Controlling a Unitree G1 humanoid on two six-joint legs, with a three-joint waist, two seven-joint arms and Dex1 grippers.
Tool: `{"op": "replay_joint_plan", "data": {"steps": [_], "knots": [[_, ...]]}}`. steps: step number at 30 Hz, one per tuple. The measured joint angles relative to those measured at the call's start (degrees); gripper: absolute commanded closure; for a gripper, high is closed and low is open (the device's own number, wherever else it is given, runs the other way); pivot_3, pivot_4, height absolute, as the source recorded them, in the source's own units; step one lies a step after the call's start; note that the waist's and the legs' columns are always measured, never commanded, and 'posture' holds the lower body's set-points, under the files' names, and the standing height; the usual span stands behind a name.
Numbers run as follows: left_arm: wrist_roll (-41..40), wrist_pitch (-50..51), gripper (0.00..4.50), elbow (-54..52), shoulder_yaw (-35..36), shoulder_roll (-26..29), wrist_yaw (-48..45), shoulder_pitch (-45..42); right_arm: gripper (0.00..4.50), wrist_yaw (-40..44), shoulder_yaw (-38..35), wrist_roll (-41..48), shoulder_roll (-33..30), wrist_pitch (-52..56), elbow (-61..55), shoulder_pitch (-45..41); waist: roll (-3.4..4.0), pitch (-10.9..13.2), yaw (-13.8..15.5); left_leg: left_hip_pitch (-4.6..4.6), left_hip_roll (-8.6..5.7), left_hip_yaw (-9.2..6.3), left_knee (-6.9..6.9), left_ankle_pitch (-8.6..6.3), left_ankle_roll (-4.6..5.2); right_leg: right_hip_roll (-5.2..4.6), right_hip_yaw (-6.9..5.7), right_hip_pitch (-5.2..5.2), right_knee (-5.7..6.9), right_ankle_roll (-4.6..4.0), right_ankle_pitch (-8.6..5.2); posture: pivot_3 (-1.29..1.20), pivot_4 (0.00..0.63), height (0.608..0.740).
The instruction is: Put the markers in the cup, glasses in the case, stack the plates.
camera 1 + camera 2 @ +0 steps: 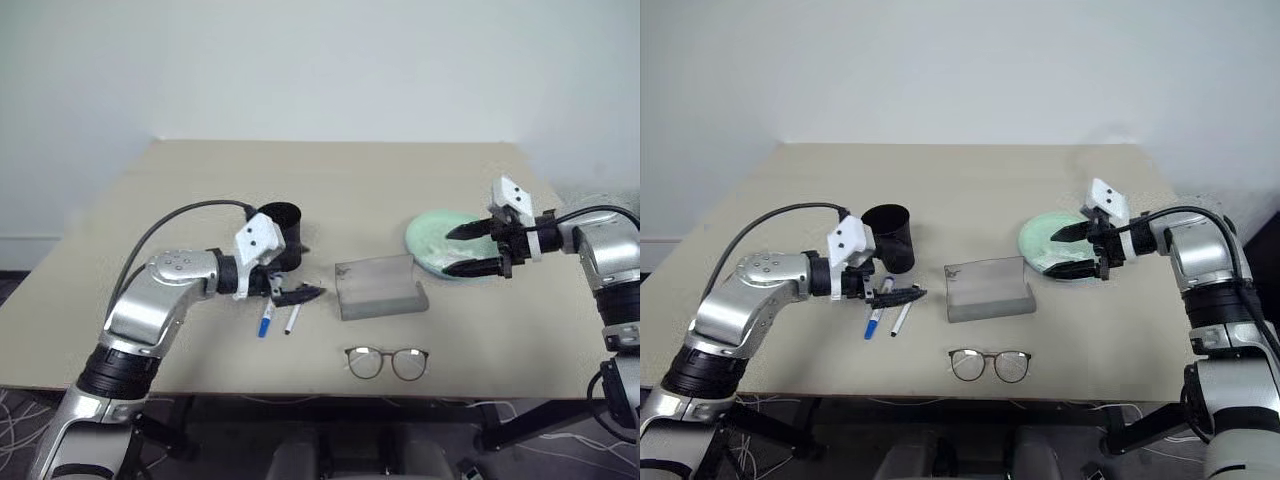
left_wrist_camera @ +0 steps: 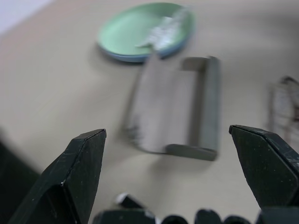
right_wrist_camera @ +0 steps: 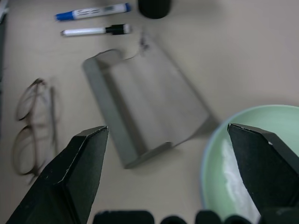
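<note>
Plates [image 1: 440, 245] stacked near right tabletop edge, mint on blue: done. Markers [image 1: 278, 320] flat beside cup [image 1: 281, 232], left of centre; glasses [image 1: 388, 362] by front edge, outside open case [image 1: 379, 286]: pending. Left claw [image 1: 297, 295] wide above markers; right claw [image 1: 473, 249] wide over plates, both empty.

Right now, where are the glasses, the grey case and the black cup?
glasses [image 1: 387, 362], left eye view, on the bridge between the lenses.
grey case [image 1: 378, 285], left eye view, on the middle of its lid.
black cup [image 1: 890, 236], right eye view, on its side wall.
</note>
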Motion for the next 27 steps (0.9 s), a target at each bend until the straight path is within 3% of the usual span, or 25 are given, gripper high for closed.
{"op": "replay_joint_plan", "data": {"steps": [11,19,27], "knots": [[4.94,-4.72,0.0,6.94,-9.45,-6.43,-6.95,-4.31,0.08,5.2,-1.53,8.87,-3.28,3.46,-11.37,2.85,-0.02,0.01,0.57,-0.11,-0.03,-0.1,0.2,-0.04,0.07,-0.03,-0.01,-0.02,0.03,0.0,0.0,0.0,0.0,0.727],[7.13,-4.95,0.0,11.09,-12.94,-12.07,-9.44,-8.19,0.08,5.39,-5.44,11.96,-8.46,-1.77,-10.31,6.73,-0.04,0.02,1.7,-0.17,-0.03,-0.1,0.42,-0.11,0.19,-0.04,-0.02,0.01,0.01,0.0,-0.01,0.0,0.0,0.727],[7.03,-1.05,0.0,11.86,-16.29,-15.21,-13.52,-9.24,0.08,4.69,-5.59,11.86,-8.64,-3.41,-9.33,7.01,-0.05,0.03,1.69,-0.17,0.0,-0.12,0.52,-0.12,0.21,-0.03,-0.03,0.02,0.04,0.0,-0.01,0.0,0.0,0.727]]}}
